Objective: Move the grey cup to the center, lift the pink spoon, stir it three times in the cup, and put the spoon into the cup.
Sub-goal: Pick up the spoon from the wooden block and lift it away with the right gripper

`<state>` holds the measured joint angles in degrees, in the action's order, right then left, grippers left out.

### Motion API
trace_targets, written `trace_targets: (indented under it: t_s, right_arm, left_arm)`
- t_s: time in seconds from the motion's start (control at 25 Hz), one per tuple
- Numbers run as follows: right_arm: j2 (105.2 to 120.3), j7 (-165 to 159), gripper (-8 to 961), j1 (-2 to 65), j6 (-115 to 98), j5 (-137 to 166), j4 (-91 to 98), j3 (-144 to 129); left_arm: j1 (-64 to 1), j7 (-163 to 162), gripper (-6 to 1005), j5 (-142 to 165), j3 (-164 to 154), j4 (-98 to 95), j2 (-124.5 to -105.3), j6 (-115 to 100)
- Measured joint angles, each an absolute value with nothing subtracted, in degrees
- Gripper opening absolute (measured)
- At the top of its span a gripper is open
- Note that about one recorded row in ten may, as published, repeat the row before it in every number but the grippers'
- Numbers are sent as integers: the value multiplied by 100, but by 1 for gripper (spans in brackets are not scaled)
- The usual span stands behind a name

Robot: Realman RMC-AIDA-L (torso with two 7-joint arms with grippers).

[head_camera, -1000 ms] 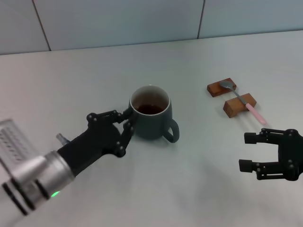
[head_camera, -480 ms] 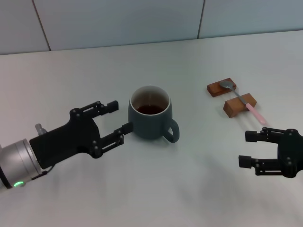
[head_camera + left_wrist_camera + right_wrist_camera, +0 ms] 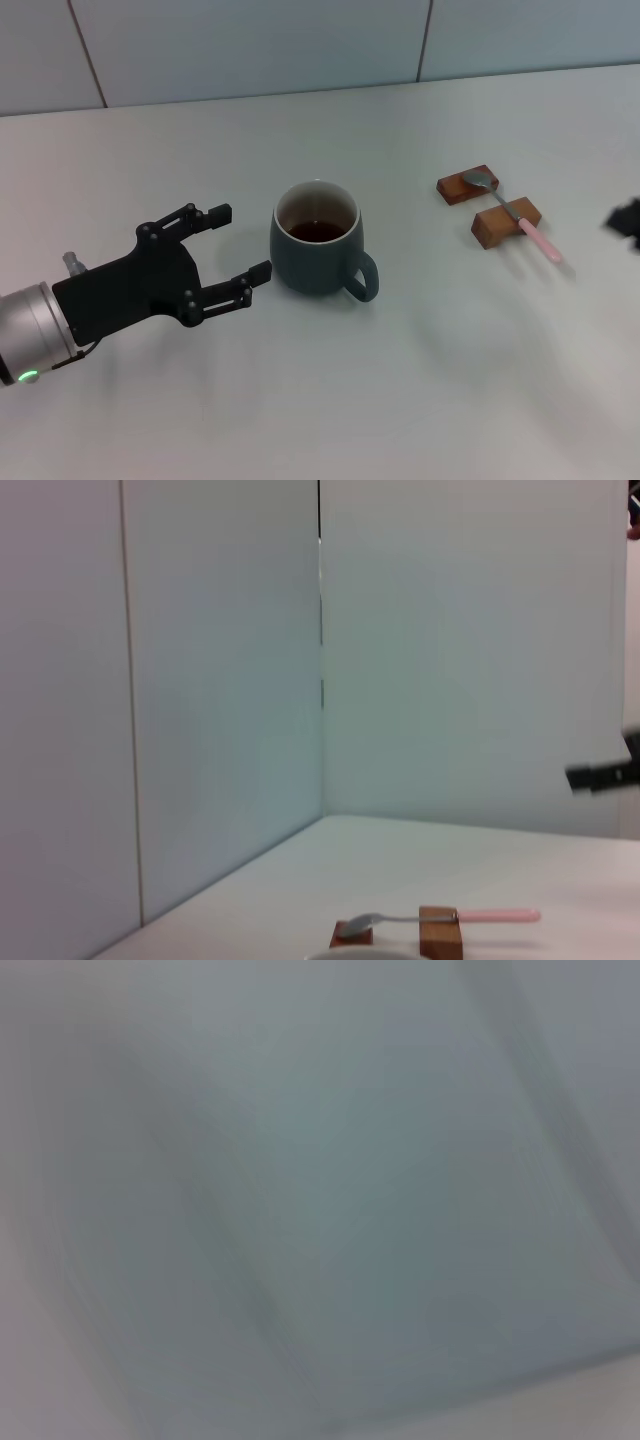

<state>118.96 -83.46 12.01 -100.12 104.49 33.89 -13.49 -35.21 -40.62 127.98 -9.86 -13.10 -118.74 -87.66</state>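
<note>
Left gripper (image 3: 238, 242), jaws apart, sits lower left beside the grey cup (image 3: 316, 253); right gripper (image 3: 626, 218), seemingly at the right edge, unreadable.

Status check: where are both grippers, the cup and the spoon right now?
Left gripper open, just left of the grey cup, not touching. Right gripper at frame's right edge. Pink spoon untouched across two wooden blocks.

Left arm (image 3: 35, 335): silver-grey cylindrical wrist segment with a green indicator light near its lower edge and a small metal fitting on top. Left gripper (image 3: 240, 243): matte black, blocky palm housing, two slim linkage fingers with visible pivot screws and squared tips. Right gripper (image 3: 626, 218): only a blurred black fragment shows at the frame edge.
</note>
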Motion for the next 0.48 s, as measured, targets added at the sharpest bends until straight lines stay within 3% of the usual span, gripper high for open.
trace_targets:
  t_s: [0.08, 0.48]
  right_arm:
    - [11893, -8363, 832, 1125, -9922, 10387, 3084, -910]
    - [11872, -8678, 833, 1062, -8981, 10404, 2125, -118]
  left_arm:
    - [-3531, -4072, 840, 12790, -1023, -1324, -11874, -8745]
    - [-3568, -4146, 840, 12764, -1071, -1363, -11874, -8697]
